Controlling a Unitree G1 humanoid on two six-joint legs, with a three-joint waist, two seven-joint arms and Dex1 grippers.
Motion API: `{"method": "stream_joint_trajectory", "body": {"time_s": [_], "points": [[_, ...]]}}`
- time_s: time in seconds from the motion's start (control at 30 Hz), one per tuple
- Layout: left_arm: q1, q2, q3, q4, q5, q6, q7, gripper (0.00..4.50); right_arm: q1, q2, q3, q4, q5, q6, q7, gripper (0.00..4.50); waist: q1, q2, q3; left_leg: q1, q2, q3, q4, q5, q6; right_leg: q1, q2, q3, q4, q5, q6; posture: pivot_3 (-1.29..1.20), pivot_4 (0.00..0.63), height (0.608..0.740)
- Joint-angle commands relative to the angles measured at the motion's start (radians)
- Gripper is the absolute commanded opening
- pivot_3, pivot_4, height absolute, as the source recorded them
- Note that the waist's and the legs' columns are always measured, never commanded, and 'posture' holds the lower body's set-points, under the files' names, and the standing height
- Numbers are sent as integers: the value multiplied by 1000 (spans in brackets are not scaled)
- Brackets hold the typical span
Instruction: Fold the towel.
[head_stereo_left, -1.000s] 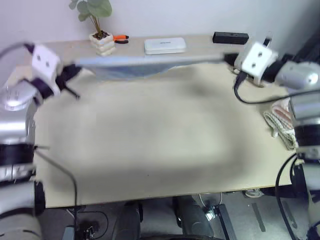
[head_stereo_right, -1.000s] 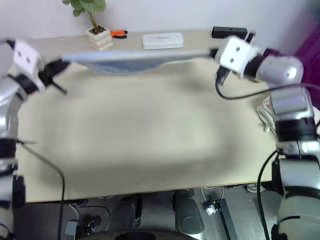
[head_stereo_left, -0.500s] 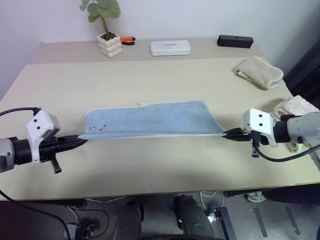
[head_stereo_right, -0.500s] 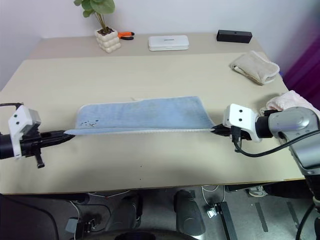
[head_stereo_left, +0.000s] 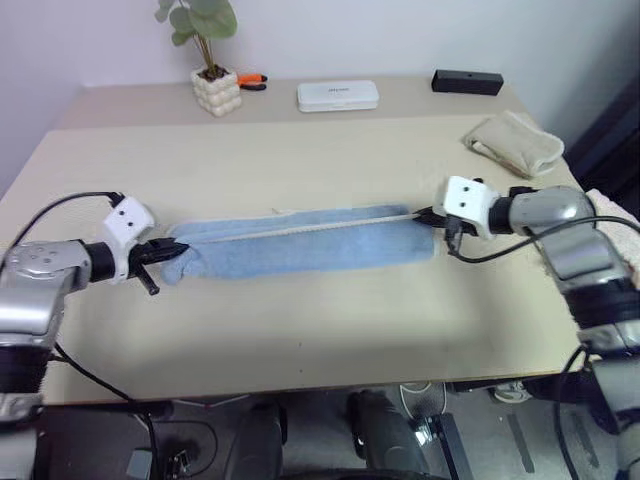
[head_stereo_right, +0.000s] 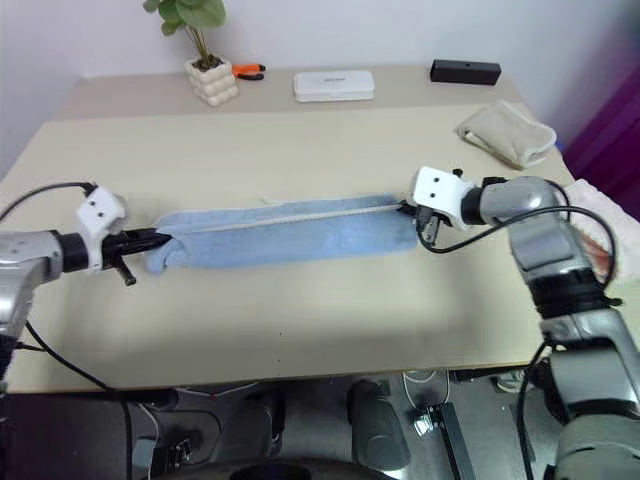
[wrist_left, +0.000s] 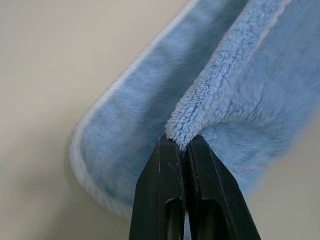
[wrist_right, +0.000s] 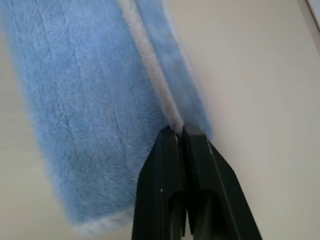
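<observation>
The light blue towel lies as a long folded strip across the middle of the table, its paler hem running along the top. My left gripper is shut on the towel's left end, low over the table; the left wrist view has the terry cloth pinched between the black fingers. At the strip's right end my right gripper is shut on the hem corner, and in the right wrist view the fingers clamp the pale hem.
A beige folded towel and a pink-and-cream folded towel lie at the table's right. Along the far edge stand a potted plant, an orange tool, a white box and a black bar.
Both grippers have carried the near edge away from me and laid it over the towel, which now lies doubled as a narrower strip. The hands have come closer together and lower.
</observation>
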Motion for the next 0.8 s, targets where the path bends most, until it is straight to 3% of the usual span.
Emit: {"method": "stream_joint_trajectory", "body": {"time_s": [0.03,0.33,0.4,0.53,0.6,0.8], "points": [[-75,-21,-12,125,57,-79,33,0,-88,30,6,172,-65,-117,-67,9,0,0,0,0,0,0,0,0,0,0,0,0,0,0,0,0,150,737],[-211,-97,-22,344,101,-167,64,0,-221,116,19,472,-147,-273,-178,9,-1,0,0,-1,0,0,-1,0,0,-1,0,0,1,0,0,0,150,737],[-210,-102,-7,344,78,-149,45,0,-227,123,15,492,-148,-283,-178,547,-2,0,0,-1,0,0,-1,0,0,-1,0,0,1,0,0,0,150,737],[-194,-97,12,328,74,-126,58,1360,-223,122,8,496,-151,-295,-184,2213,-5,0,0,0,0,0,-1,0,0,-1,0,0,1,0,0,0,150,737],[-184,-98,54,320,51,-96,93,2372,-211,107,-9,471,-148,-297,-221,3227,-8,0,0,0,0,0,-1,0,0,-1,0,0,2,0,0,0,150,737],[-176,-119,185,307,-29,12,219,2372,-136,71,-57,348,-117,-260,-241,3227,-17,0,0,0,0,-1,0,0,0,-1,0,0,2,0,0,0,150,737]]}}
